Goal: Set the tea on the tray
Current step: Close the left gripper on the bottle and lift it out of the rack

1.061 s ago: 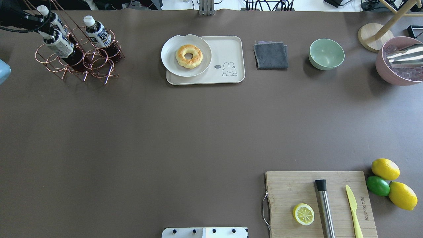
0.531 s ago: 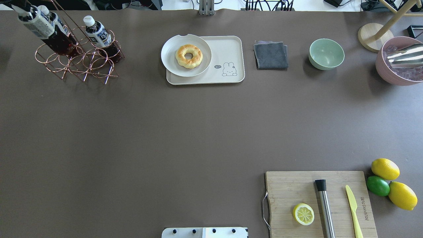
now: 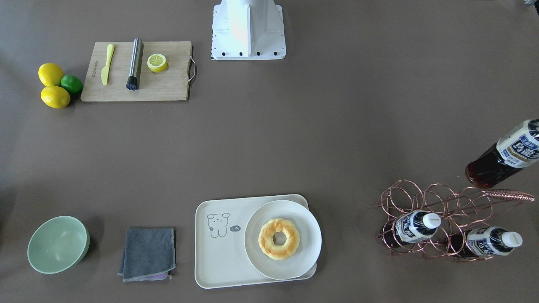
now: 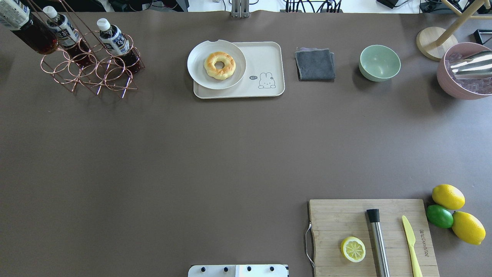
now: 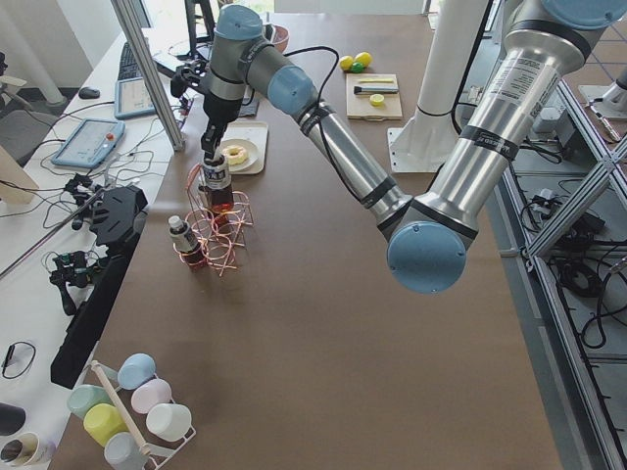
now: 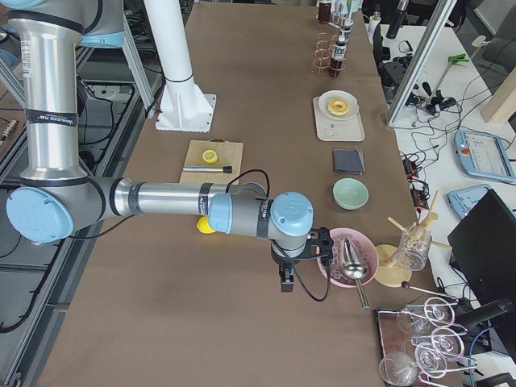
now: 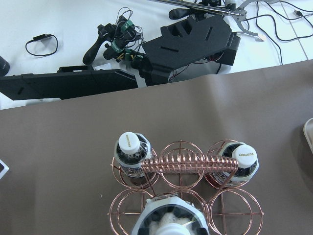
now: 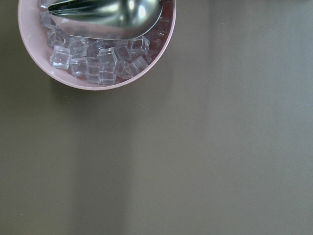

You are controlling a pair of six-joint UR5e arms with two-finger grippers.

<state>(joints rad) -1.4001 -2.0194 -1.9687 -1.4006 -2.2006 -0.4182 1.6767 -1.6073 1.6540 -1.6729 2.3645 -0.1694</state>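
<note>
A tea bottle (image 4: 23,27) with dark tea and a navy-and-white label hangs tilted in the air above the copper wire rack (image 4: 92,73). It also shows at the right edge of the front view (image 3: 503,155). My left gripper (image 5: 211,155) is shut on its neck; in the left wrist view its top (image 7: 170,220) sits at the bottom edge. Two alike bottles (image 4: 63,29) (image 4: 113,40) stay in the rack. The cream tray (image 4: 269,57) with the bear drawing lies at the table's far middle. My right gripper (image 6: 287,284) hovers beside the pink bowl; I cannot tell whether it is open or shut.
A round white plate (image 4: 200,73) with a doughnut (image 4: 219,65) covers the tray's left part. A grey cloth (image 4: 315,64), green bowl (image 4: 379,62) and pink ice bowl (image 8: 98,85) stand to the right. A cutting board (image 4: 338,219) and citrus (image 4: 448,196) lie near right.
The held tea bottle has come up out of the rack and moved toward the overhead view's top left corner. The gripper has left that view. The other two bottles stay put.
</note>
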